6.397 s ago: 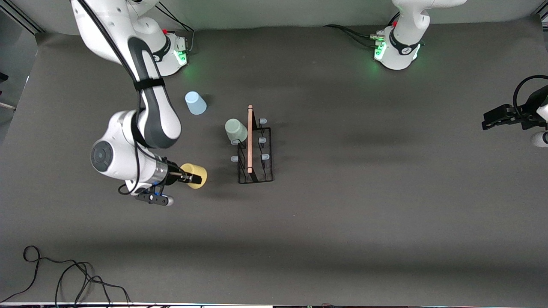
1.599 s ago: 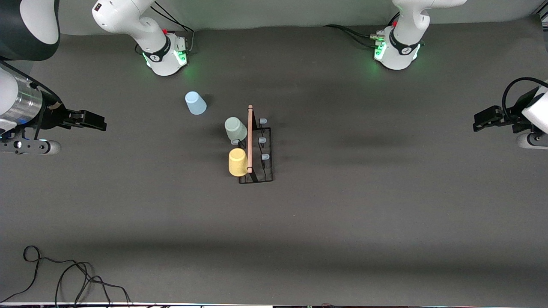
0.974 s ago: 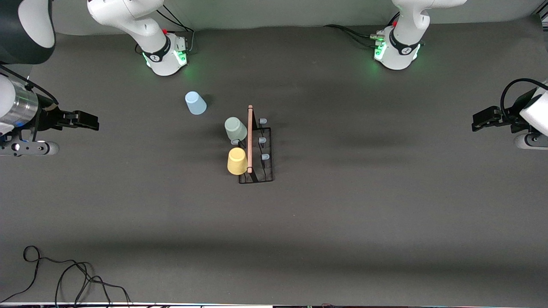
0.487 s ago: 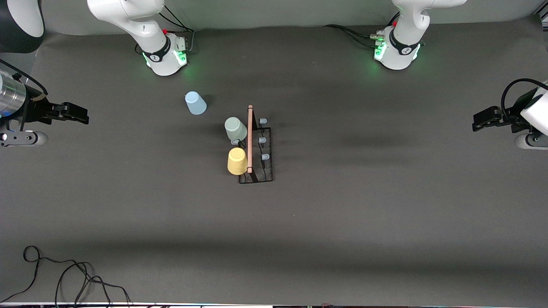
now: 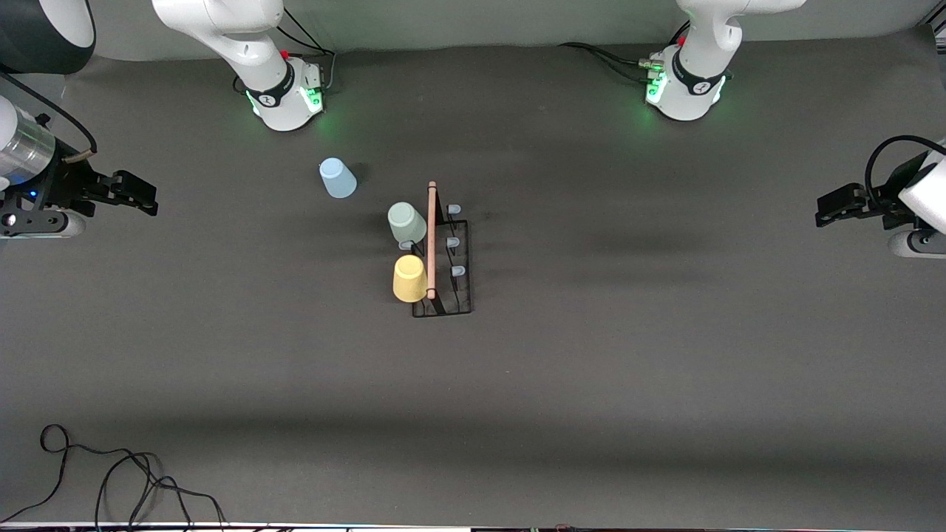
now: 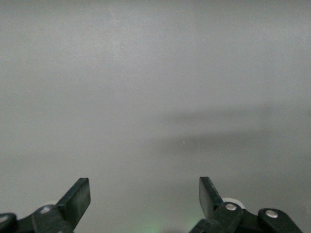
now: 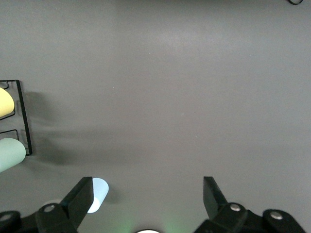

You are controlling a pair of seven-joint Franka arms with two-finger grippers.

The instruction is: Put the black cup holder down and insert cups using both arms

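The black cup holder [image 5: 443,258] stands mid-table with its wooden rod handle [image 5: 431,240] on top. The pale green cup [image 5: 407,224] and the yellow cup [image 5: 409,278] hang on pegs on the side toward the right arm's end. The light blue cup [image 5: 338,178] stands alone on the table, closer to the right arm's base. My right gripper [image 5: 140,193] is open and empty, up over the right arm's end of the table. Its wrist view shows the blue cup [image 7: 97,194], green cup [image 7: 10,154] and yellow cup [image 7: 6,103]. My left gripper [image 5: 831,207] is open and empty over the left arm's end.
Three pale-tipped pegs [image 5: 453,241] on the holder's side toward the left arm's end are bare. A black cable [image 5: 111,473] lies coiled at the table corner nearest the camera, at the right arm's end. The arm bases [image 5: 284,92] glow green at the table's back edge.
The right arm carried the yellow cup to the holder, left it on a peg, then drew back to its end of the table. The left arm has barely moved.
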